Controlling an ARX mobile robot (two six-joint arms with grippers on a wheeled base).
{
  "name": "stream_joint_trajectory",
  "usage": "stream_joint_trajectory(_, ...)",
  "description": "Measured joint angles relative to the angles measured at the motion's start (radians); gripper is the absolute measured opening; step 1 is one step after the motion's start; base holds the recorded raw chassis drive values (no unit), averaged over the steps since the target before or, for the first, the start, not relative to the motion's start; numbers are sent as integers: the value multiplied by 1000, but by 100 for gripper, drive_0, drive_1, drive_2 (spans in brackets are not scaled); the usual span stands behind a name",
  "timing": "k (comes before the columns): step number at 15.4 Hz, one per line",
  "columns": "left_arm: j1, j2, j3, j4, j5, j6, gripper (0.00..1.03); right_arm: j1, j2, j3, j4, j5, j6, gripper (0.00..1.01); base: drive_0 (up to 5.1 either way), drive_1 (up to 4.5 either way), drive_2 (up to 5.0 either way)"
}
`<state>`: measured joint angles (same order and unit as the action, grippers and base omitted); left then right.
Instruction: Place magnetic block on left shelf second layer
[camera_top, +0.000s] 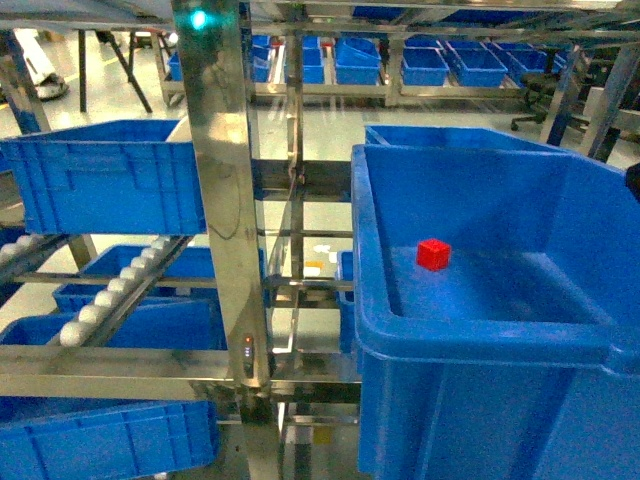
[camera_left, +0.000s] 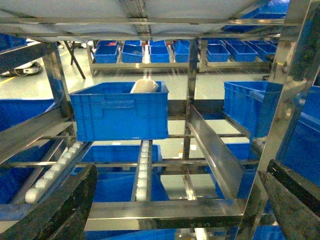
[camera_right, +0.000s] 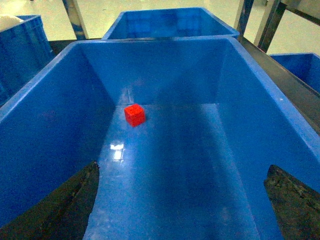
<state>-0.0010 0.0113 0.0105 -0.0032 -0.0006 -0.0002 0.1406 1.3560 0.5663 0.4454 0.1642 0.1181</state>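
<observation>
The magnetic block (camera_top: 434, 254) is a small glossy red cube lying on the floor of a large blue crate (camera_top: 480, 335) at the right; the right wrist view shows the magnetic block (camera_right: 134, 114) near the far left corner of the blue crate (camera_right: 45, 115). My right gripper (camera_right: 182, 197) hangs open over the crate's near end, well short of the cube, nothing between its fingers. My left gripper (camera_left: 177, 200) is open and empty in front of the left shelf's steel frame (camera_left: 165, 212). Part of my right gripper shows at the right edge of the head view.
A blue crate (camera_left: 119, 110) with a white object inside sits on the left shelf's roller rails (camera_left: 142, 167). A steel upright (camera_top: 232, 200) separates the shelves. More blue crates (camera_top: 110, 435) fill lower levels, and another crate (camera_right: 170, 22) stands behind the large one.
</observation>
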Motion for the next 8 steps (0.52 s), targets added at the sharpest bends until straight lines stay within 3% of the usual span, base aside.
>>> stream_joint_trajectory(3,0,0,0,0,0,0,98,-25,-314,-128,-121,2,-10,98,0,0,0)
stream_joint_trajectory(4,0,0,0,0,0,0,98,-23,-525,-183,-190,34,-81,98,0,0,0)
stream_joint_trajectory(6,0,0,0,0,0,0,98,-37,-685,-196,-293,68,-148,98,0,0,0)
stream_joint_trajectory(8,0,0,0,0,0,0,98,-58,-734,-196,-359,-1,-137,98,0,0,0)
